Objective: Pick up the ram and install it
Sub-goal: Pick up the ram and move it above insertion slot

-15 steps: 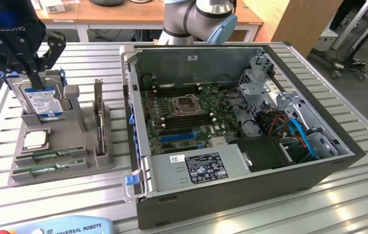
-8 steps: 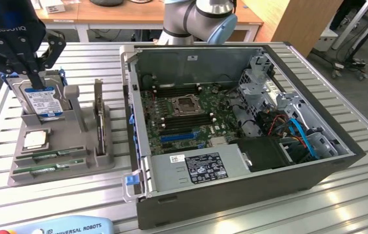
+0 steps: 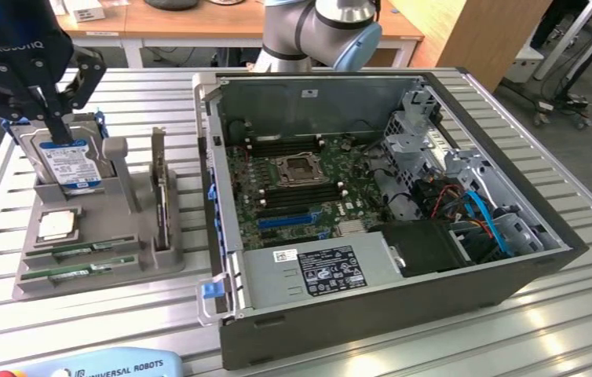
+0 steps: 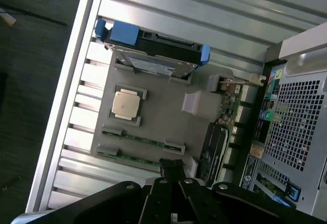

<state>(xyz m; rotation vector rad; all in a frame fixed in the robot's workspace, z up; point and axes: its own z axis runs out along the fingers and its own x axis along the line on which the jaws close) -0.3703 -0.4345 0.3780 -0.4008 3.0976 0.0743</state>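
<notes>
While the black ROBOTIQ hand [image 3: 58, 135] is hovering shut and empty, two thin green ram sticks [image 3: 78, 253] are lying in a grey plastic holder [image 3: 133, 263].

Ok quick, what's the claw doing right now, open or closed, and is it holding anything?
Claw: closed, holding nothing. The ram sticks lie in the grey holder.

Table [image 3: 579, 314]: ribbed bare metal. Holder [image 3: 165, 261]: matt grey plastic.
</notes>
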